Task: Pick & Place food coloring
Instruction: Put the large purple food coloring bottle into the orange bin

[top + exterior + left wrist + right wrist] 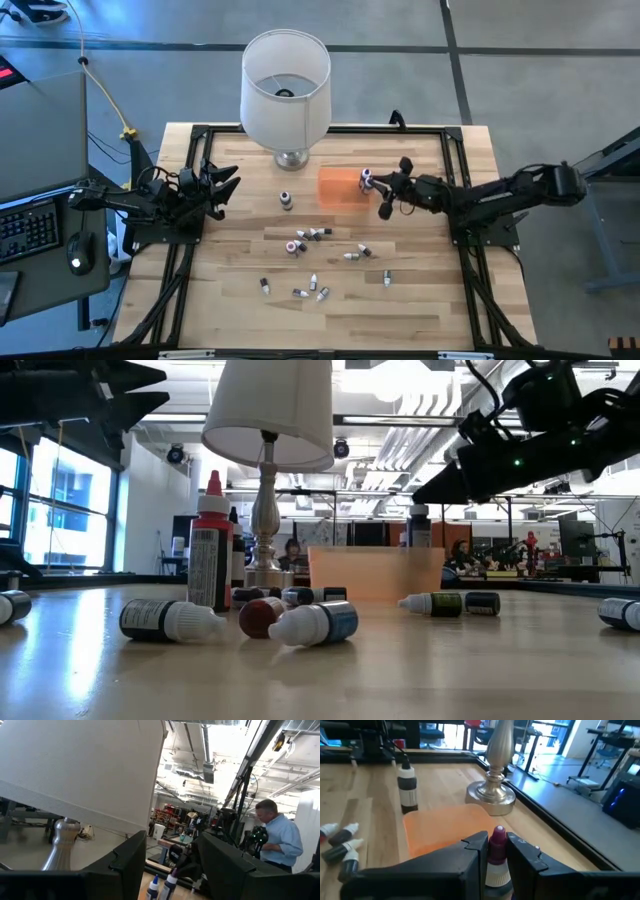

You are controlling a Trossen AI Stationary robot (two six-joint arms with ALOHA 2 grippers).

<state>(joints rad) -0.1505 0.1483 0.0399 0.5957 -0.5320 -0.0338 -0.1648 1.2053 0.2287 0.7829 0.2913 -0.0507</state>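
Observation:
My right gripper (378,182) reaches in from the table's right and is shut on a small food coloring bottle (366,178) with a purplish cap (498,836). It holds it at the right end of the orange tray (343,187). Several more food coloring bottles (305,238) lie on their sides on the wood near the table's middle, and others (310,290) lie nearer the front edge. One red-capped bottle (210,550) stands upright on its base left of the tray. My left gripper (222,185) waits open at the table's left, above the wood. My right gripper pinches the bottle between its two fingers (475,851) at the purplish cap. The fingers come from the table's right, nearly level. The bottle stands upright with only the cap's tip above the fingers. The tray wall (375,575) hides its bottom.
A lamp with a big white shade (287,75) and a metal base (291,158) stands just beyond the tray's far left corner. A black frame (440,135) runs around the table top. A keyboard and mouse (40,235) sit off the left side. A person (280,837) stands in the room behind.

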